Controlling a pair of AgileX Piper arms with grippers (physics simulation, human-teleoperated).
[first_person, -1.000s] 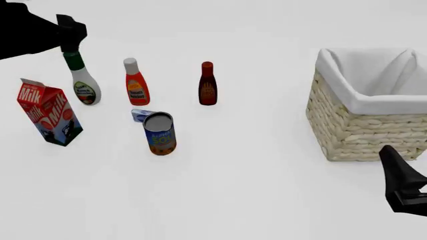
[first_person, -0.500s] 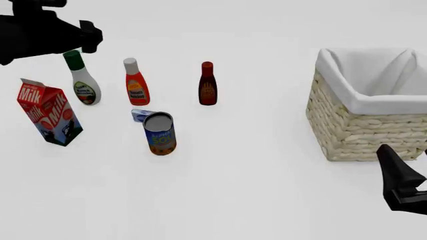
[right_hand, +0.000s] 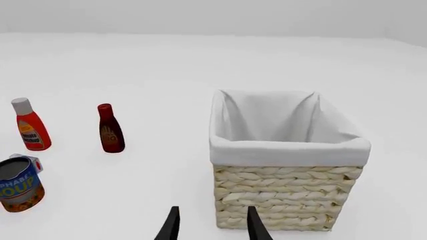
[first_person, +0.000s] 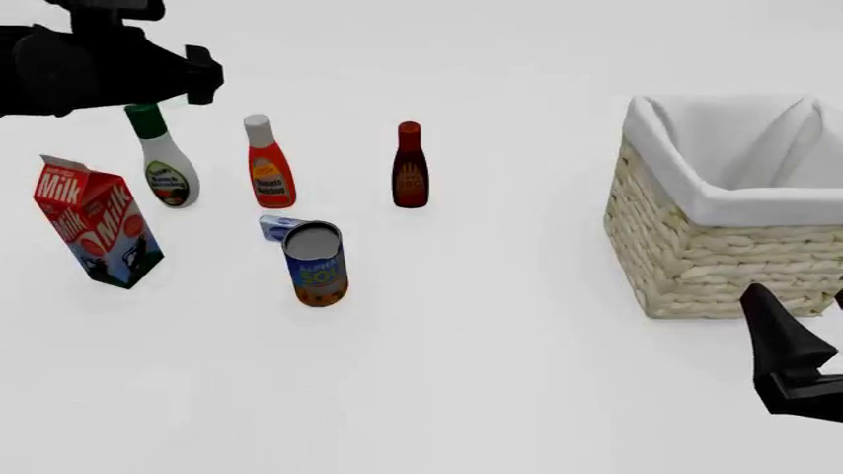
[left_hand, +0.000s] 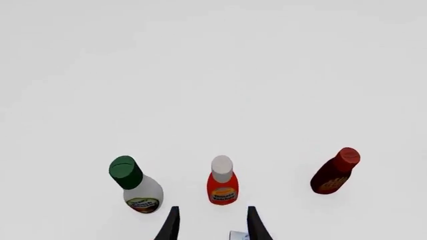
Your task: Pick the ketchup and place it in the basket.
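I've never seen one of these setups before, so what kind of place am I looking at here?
Likely a computer-simulated test table, not a real room: a featureless white surface, groceries such as a ketchup bottle and milk carton, and a wicker basket set out for two robot arms.

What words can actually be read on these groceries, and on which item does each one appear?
"Milk": on the milk carton, printed three times.
"SOUP": on the can; its first letters are cut off by the curve.
Labels on the ketchup, the white bottle and the maroon bottle: too small to read.
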